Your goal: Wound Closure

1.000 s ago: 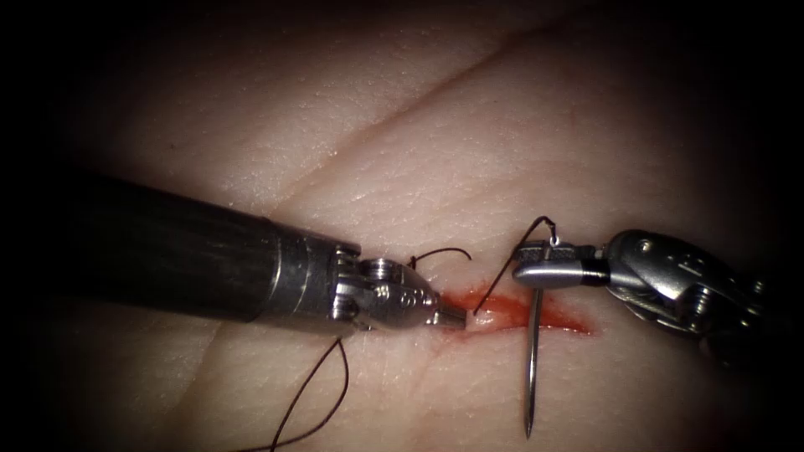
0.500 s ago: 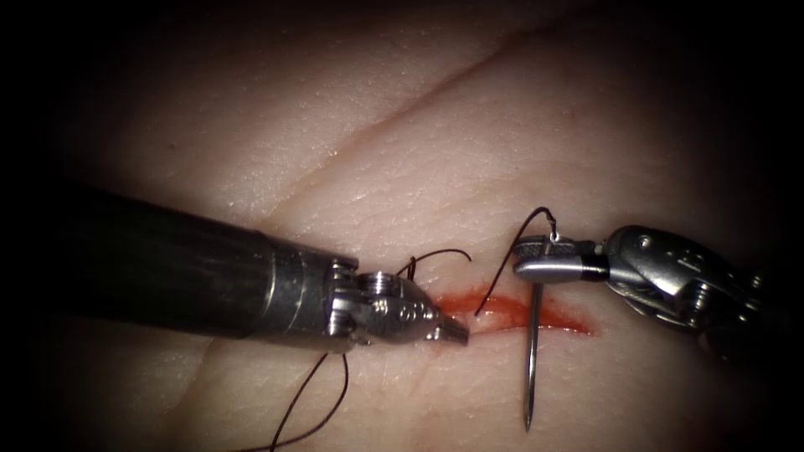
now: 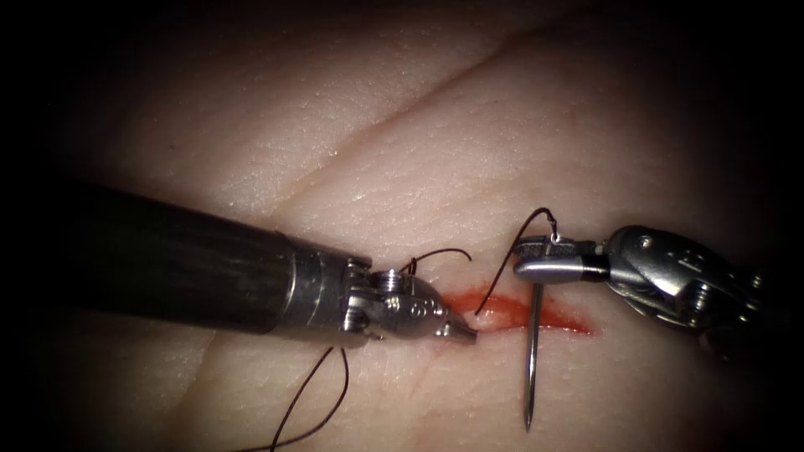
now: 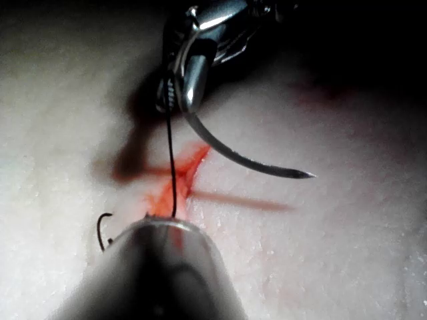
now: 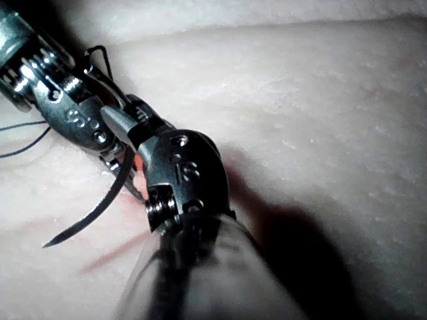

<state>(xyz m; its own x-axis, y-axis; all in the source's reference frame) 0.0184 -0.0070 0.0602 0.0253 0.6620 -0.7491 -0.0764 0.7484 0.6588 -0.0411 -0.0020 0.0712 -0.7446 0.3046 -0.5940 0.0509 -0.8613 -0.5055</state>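
Over the red cut (image 3: 519,314), the right tool (image 3: 536,259) clamps the needle (image 3: 531,368) near its thread end, point free of tissue (image 3: 402,151); the left tool (image 3: 459,333), jaws together and empty, should grasp gently.

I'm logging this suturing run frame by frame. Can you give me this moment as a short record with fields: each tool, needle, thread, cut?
right pincer: shut on the needle near its thread end
left pincer: shut, holds nothing, tip at the cut's left end
needle: free of the tissue, crossing over the cut, point out in the air
thread: runs from the needle's end into the cut
cut: open, with red fluid
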